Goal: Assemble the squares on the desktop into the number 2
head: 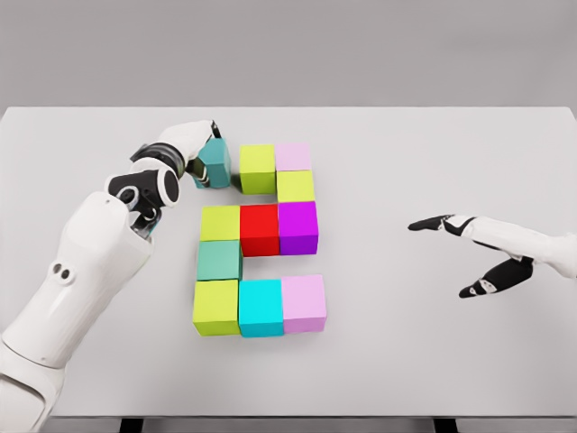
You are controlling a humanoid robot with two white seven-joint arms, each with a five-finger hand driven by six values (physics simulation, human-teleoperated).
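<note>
At the top left of the block figure on the white table, the left hand grasps a teal cube, its fingers curled over it; the cube sits just beside the yellow-green cube of the top row. A pale pink cube follows it, and the other coloured cubes below form the rest of the figure. The right hand hovers well apart, fingers spread and empty.

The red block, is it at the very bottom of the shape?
No, the red block sits in the middle row, between a yellow-green block and a purple block.
</note>
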